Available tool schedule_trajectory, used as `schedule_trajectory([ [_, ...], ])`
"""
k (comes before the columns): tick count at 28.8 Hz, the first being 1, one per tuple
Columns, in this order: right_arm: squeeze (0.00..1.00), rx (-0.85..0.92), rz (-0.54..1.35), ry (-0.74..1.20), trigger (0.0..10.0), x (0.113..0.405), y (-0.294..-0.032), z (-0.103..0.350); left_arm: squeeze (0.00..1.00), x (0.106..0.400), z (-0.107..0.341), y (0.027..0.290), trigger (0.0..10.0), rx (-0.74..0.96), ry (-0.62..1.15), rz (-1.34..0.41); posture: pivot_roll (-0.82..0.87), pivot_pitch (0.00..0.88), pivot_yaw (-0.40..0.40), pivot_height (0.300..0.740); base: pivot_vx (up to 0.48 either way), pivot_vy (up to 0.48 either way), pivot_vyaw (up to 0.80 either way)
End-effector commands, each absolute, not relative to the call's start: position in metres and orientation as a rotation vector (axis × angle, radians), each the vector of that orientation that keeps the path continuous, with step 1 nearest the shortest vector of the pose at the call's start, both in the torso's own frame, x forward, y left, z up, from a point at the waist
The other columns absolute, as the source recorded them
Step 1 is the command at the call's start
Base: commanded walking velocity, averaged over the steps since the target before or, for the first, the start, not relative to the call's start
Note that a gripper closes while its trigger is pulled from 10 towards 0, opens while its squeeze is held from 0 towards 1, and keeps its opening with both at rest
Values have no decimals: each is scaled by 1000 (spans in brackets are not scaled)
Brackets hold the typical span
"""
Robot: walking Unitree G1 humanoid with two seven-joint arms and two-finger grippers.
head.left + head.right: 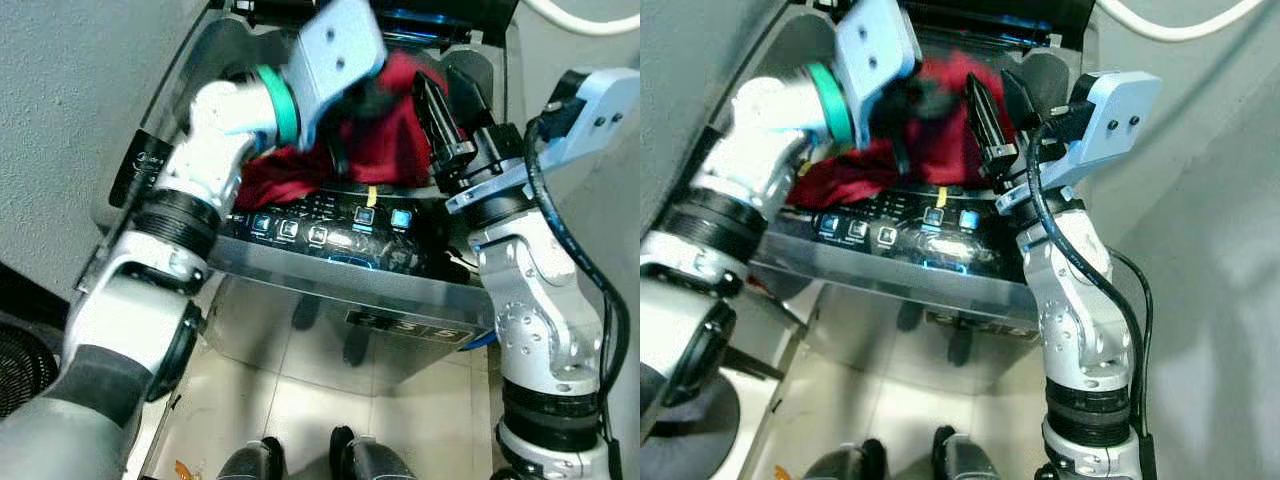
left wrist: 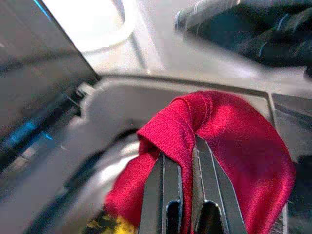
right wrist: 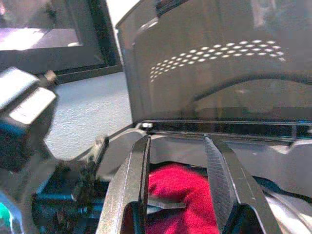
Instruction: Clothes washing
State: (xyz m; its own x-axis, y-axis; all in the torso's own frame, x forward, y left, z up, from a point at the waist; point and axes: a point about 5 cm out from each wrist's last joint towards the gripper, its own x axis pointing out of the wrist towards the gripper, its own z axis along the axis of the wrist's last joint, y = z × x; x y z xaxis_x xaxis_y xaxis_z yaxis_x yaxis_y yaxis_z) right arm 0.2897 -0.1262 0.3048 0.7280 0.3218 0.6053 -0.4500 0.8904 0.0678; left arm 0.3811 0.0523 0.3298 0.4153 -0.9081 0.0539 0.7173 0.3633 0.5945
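Pinched tight between the two black fingers of the left gripper [image 2: 187, 161] is a fold of crimson red cloth garment [image 2: 229, 131], which drapes down over the rim and into the open mouth of the grey top-loading washing machine [image 1: 330, 265]. From the head views, the left arm reaches in over the machine's left side, its silver wrist plate above the bunched red fabric. Beside it, the right gripper [image 3: 178, 165] hovers at the right side of the opening with its fingers spread apart and holding nothing, the red cloth showing below and between them. Along the machine's front edge runs a dark control panel with glowing blue buttons [image 1: 325, 225]. Below lies a pale tiled floor [image 1: 300, 400].
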Motion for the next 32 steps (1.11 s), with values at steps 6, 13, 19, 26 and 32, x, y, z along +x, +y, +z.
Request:
schedule_trajectory([
  [6,0,207,426,-627,10000,288,-128,304,1000,397,345,85,10000,379,-399,-806,-30,177,78,740,0,0,0],
  [13,0,204,447,-640,10000,293,-126,307,1000,386,368,119,10000,285,-526,-711,-11,129,50,740,0,0,0],
  [19,0,200,465,-647,10000,297,-124,309,0,357,366,130,10000,230,-543,-753,6,102,33,740,0,0,0],
  [26,0,199,479,-651,10000,300,-124,311,0,333,347,136,10000,489,-610,-631,23,84,16,740,0,0,0],
  [32,0,210,447,-647,10000,306,-126,309,0,311,332,142,10000,419,-678,-467,43,64,5,740,0,0,0],
])
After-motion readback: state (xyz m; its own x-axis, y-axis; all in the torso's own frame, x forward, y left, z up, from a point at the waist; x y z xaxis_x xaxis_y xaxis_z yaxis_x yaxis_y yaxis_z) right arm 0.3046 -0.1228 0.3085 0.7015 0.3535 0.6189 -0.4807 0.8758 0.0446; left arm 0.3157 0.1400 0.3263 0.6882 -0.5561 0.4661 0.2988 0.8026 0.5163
